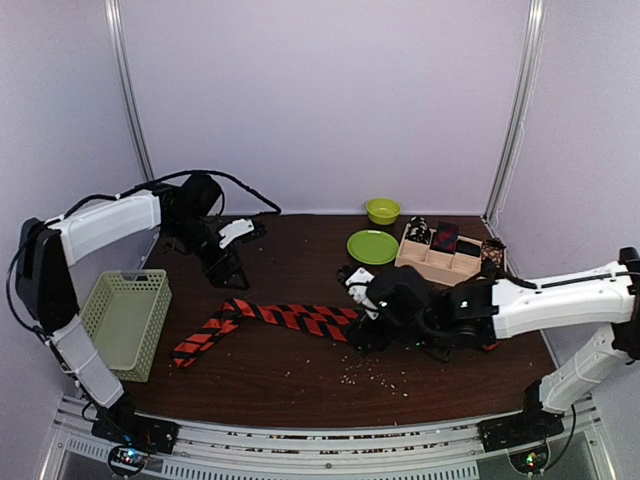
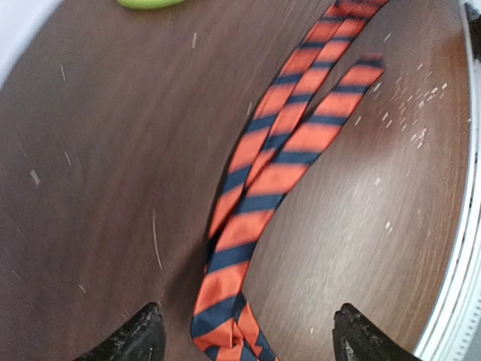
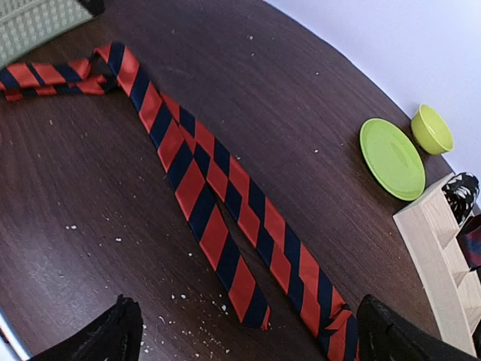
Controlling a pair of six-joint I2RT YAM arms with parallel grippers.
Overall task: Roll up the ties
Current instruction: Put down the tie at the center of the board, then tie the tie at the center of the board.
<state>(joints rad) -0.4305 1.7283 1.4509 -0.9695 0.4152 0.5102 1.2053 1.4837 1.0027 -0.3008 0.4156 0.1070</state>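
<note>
One orange-red necktie with dark diagonal stripes [image 1: 275, 318] lies flat on a dark brown table [image 1: 300, 270]. In the overhead view its long axis runs left to right across the middle of the table, slightly slanted. Its left end sits nearer the front edge, close to a pale green mesh basket [image 1: 125, 322]. Its right end reaches under the right arm's wrist. The tie is doubled on itself, so two strands lie side by side along much of its length. One pointed tip shows in the right wrist view.

The left gripper [image 2: 244, 337] hangs above the tie's left part, fingers spread wide and holding nothing. The right gripper [image 3: 252, 332] is above the tie's right part, fingers also wide apart and empty.

At the back right stands one wooden divided box [image 1: 440, 262]. It holds at least three rolled ties [image 1: 445, 237], dark or patterned; a fourth at its right end is unclear. Beside it are one green plate [image 1: 372, 246] and one green bowl [image 1: 382, 210]. Pale crumbs [image 1: 370, 376] dot the front of the table.
</note>
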